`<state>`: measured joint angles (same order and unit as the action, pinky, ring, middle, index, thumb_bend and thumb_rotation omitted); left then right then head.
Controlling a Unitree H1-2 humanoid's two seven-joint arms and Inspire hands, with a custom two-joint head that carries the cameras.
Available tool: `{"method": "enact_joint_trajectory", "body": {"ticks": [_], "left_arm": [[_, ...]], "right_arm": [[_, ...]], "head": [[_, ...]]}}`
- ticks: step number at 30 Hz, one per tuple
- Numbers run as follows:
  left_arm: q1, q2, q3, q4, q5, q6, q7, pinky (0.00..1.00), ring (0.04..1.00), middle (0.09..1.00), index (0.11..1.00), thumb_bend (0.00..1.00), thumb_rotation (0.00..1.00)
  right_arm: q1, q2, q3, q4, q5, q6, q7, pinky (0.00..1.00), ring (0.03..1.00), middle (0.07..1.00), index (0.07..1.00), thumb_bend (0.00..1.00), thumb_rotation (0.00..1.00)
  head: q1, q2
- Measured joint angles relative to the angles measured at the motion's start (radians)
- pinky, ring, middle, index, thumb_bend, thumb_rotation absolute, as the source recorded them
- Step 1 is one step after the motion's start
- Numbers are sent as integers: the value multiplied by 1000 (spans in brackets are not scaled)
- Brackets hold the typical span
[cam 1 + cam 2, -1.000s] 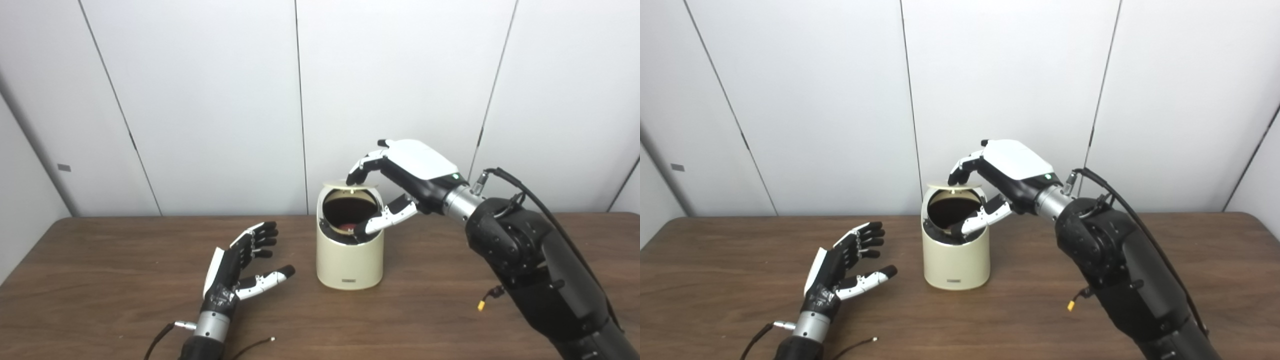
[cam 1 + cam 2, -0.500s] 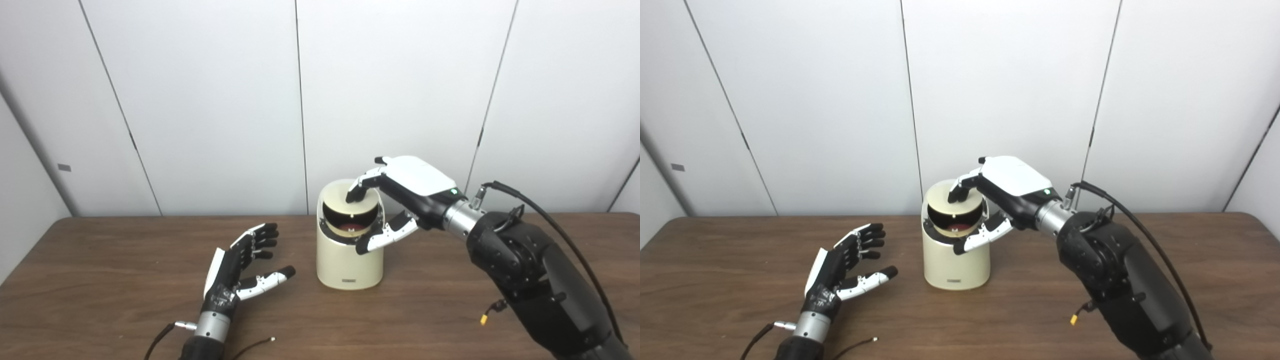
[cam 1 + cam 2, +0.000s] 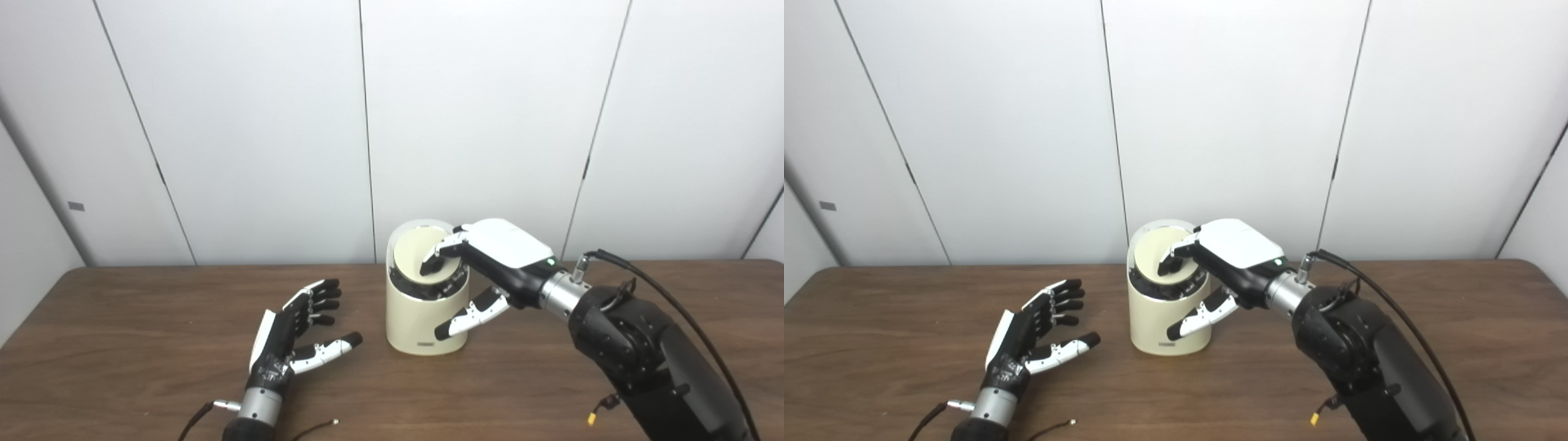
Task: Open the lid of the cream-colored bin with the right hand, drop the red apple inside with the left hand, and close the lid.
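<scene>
Fingertips of right hand [image 3: 490, 269] press lid [image 3: 416, 262] down on bin [image 3: 422, 318].

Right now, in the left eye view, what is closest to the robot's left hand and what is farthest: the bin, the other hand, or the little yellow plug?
1. Cream bin, just right of the left hand.
2. Right hand, fingers on the bin's lid.
3. Yellow plug, far right, near the table's front edge.
</scene>
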<state>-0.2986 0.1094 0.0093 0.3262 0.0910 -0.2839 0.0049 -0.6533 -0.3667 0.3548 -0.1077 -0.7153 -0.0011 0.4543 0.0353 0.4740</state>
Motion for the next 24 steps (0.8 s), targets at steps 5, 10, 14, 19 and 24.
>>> {"method": "enact_joint_trajectory", "body": {"ticks": [5,10,14,19,24], "left_arm": [[0,0,1,0,0,0,0,688,756,772,798,786,148],[4,-1,0,-7,3,7,1,689,760,775,799,783,161],[8,-2,0,-14,6,25,2,698,763,778,803,776,161],[13,-3,0,-22,22,34,4,713,759,774,802,774,172],[22,-4,-3,-37,35,41,17,743,750,765,796,766,166]], "right_arm": [[12,3,10,2,-14,-13,-27,914,834,670,676,684,391],[12,2,23,1,-38,-25,-33,944,855,676,683,685,404],[12,-5,37,-2,-78,-43,-32,957,860,677,684,689,432],[2,-16,62,-22,-148,-46,-16,954,863,682,686,705,452],[-16,-21,72,-46,-184,-27,48,999,883,698,696,699,483]], "head": [[2,8],[3,11],[9,17],[9,23],[14,32]]}}
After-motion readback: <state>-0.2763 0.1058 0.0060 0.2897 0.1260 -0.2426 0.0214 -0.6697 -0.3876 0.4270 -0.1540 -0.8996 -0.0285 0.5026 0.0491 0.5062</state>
